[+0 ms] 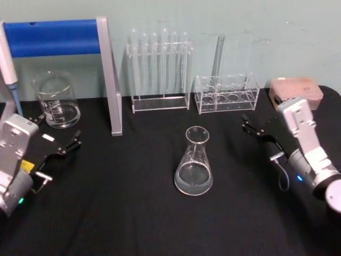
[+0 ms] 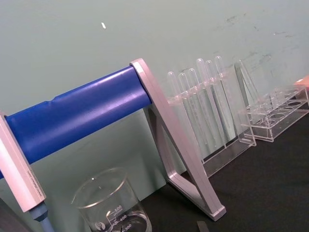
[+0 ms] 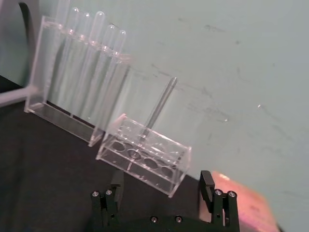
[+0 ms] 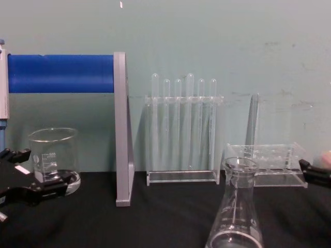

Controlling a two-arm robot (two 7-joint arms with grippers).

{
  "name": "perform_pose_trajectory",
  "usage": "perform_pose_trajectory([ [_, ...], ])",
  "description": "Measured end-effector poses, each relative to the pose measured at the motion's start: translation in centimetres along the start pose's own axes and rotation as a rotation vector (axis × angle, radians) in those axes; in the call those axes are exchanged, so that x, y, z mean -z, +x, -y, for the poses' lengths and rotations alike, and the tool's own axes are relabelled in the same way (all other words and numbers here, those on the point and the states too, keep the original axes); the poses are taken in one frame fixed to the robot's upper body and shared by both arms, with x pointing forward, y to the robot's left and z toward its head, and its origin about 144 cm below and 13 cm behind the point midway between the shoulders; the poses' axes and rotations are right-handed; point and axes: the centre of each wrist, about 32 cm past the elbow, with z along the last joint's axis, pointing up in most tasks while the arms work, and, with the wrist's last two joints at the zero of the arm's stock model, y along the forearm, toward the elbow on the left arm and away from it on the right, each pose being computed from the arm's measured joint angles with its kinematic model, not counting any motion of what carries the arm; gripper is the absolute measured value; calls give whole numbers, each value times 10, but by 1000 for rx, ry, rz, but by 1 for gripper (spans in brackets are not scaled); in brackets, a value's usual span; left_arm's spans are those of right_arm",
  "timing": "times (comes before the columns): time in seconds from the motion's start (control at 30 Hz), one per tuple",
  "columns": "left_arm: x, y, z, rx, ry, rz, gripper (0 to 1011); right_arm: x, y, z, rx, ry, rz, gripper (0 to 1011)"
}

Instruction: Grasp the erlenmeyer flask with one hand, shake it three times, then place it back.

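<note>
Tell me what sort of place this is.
Probably a chemistry lab bench set up for robot trials: an erlenmeyer flask, a glass beaker and a rack of test tubes stand on a black table.

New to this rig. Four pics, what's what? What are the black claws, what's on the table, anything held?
It is a two-armed robot at a black table. The head view looks down from above, the chest view looks across the table from lower down, and each wrist view comes from a camera on that arm.

The black claws are its grippers. The left gripper sits at the table's left and the right gripper at its right. Both are open and hold nothing.

The flask stands upright in the middle with some clear liquid in it, between the two grippers and untouched. Behind it are a test tube rack, a smaller clear rack, a beaker and a blue-barred stand.
</note>
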Motion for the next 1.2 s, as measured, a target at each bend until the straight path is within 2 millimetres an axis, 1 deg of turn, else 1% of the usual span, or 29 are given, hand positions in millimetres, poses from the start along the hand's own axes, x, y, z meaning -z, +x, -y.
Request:
perform_pose_trajectory([
  [0.17,0,0,0,0,0,0,1001,2,-7,-4,31,6,46,1000],
  [1.2,0,0,0,0,0,0,1001,2,-5,-3,25,5,36,1000],
])
